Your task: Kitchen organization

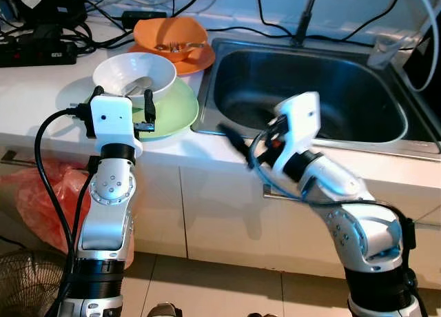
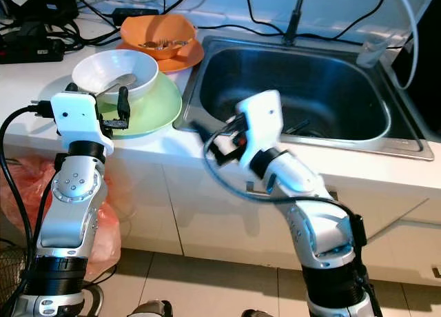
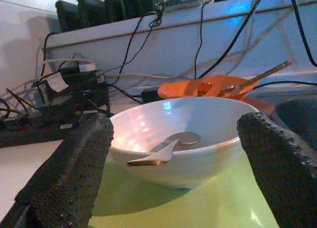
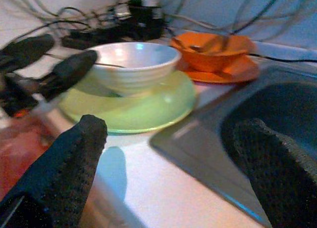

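**Crockery stacked beside a steel sink, both grippers open**

Crockery stands at the near edge of a white countertop (image 1: 41,79). A white bowl (image 1: 135,74), round and glossy with faint ribbing on its outer wall, sits inside a wider, shallow pale-green dish (image 1: 176,109). A metal spoon (image 3: 166,149) lies in the white bowl, its handle resting toward the rim. Behind this stack, an orange bowl (image 1: 170,36) rests on an orange plate (image 1: 195,60); metal cutlery lies in the orange bowl, though its kind cannot be told. To the right of the dishes, a rectangular stainless-steel sink (image 1: 403,117) with rounded corners and a dull brushed sheen is set into the counter, touching the green dish's side of the worktop. Black cables and power strips trail along the back wall.

The left gripper (image 1: 122,105) is raised at the counter edge, its two black, pebble-textured fingers (image 3: 74,173) spread wide on either side of the white bowl and holding nothing. The right gripper (image 4: 168,173) hovers over the front left corner of the sink, fingers likewise parted and empty, pointing toward the stacked dishes. An orange-red plastic bag (image 1: 41,196) hangs just below the counter, beside white cabinet fronts.
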Robot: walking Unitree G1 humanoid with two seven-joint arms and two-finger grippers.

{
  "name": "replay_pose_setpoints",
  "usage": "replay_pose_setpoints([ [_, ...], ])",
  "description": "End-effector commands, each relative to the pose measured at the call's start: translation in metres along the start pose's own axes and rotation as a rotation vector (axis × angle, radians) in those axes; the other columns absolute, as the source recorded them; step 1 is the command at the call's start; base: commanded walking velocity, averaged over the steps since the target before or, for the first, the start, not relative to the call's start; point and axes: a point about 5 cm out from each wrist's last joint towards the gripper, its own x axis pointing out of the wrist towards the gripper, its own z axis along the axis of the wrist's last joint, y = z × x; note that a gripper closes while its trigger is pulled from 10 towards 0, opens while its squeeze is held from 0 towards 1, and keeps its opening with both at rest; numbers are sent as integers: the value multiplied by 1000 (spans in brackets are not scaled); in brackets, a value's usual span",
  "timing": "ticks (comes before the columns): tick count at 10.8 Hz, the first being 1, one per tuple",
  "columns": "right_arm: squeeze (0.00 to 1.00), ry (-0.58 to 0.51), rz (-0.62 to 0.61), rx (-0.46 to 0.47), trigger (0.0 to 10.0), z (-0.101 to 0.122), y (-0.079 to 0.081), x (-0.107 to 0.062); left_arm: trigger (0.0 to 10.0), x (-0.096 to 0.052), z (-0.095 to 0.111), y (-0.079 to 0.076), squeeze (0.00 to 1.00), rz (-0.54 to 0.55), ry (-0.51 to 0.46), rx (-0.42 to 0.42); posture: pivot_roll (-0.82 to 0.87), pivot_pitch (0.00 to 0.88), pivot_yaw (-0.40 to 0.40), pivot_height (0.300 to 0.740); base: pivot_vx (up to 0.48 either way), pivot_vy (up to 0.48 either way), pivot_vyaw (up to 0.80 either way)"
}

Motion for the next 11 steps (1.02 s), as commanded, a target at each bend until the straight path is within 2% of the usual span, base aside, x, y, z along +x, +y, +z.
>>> replay_pose_setpoints([
  [1,0,11,36,14,10000,-1,4,-3,10000,0,-3,-3,0,-9,3,-4,27,80,-68,740,0,0,0],
  [2,0,29,76,27,10000,-2,8,-5,10000,3,-6,-2,0,0,8,-7,23,81,-71,740,0,0,0],
  [5,0,49,96,15,10000,-4,10,-9,10000,6,-11,-6,0,-2,20,-37,8,78,-79,740,0,0,0],
  [11,0,67,132,18,10000,-4,13,-12,10000,19,-19,-11,0,-6,-35,-50,-15,78,-113,740,0,0,0],
])
